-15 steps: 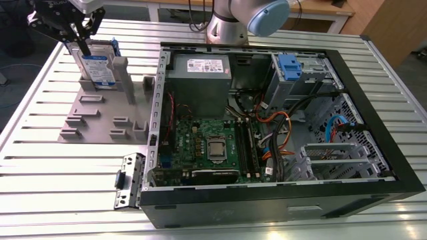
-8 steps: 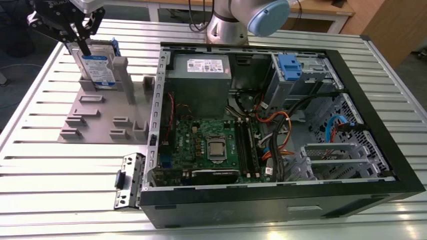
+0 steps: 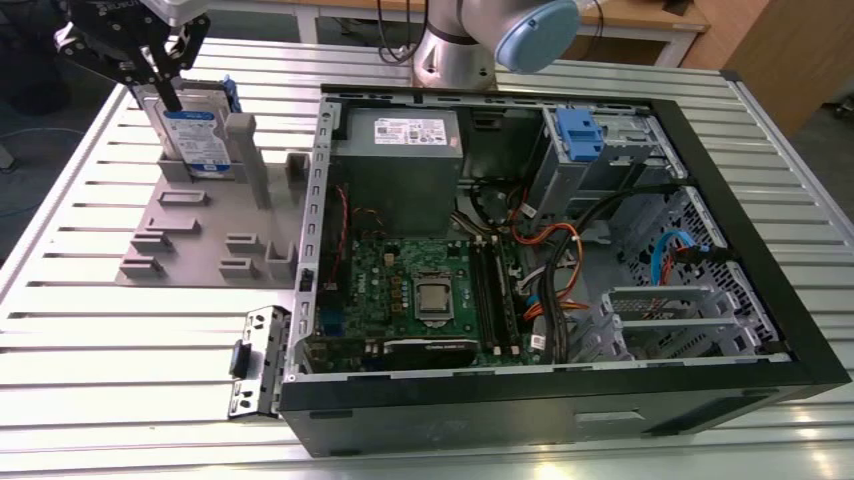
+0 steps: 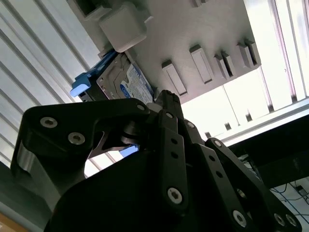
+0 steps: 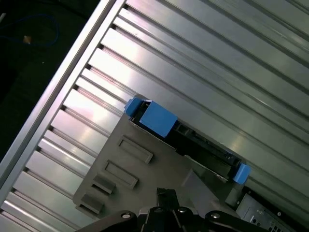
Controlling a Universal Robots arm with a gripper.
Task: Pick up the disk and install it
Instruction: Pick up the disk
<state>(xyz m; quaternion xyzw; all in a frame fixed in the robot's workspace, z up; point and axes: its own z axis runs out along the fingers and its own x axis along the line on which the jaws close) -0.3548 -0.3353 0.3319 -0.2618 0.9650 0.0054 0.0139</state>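
Disk, a flat silver rectangular drive with a white-and-blue label and blue plastic bracket, stands on edge in a grey plastic holder at the exterior view's left. A black robot gripper sits at its top edge, shut and not holding it. Beside them on the slatted metal table lies an open black computer case.

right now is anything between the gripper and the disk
Nothing visible. The gripper is right at the top of the disk, which stands upright in the grey rack beside the computer case.
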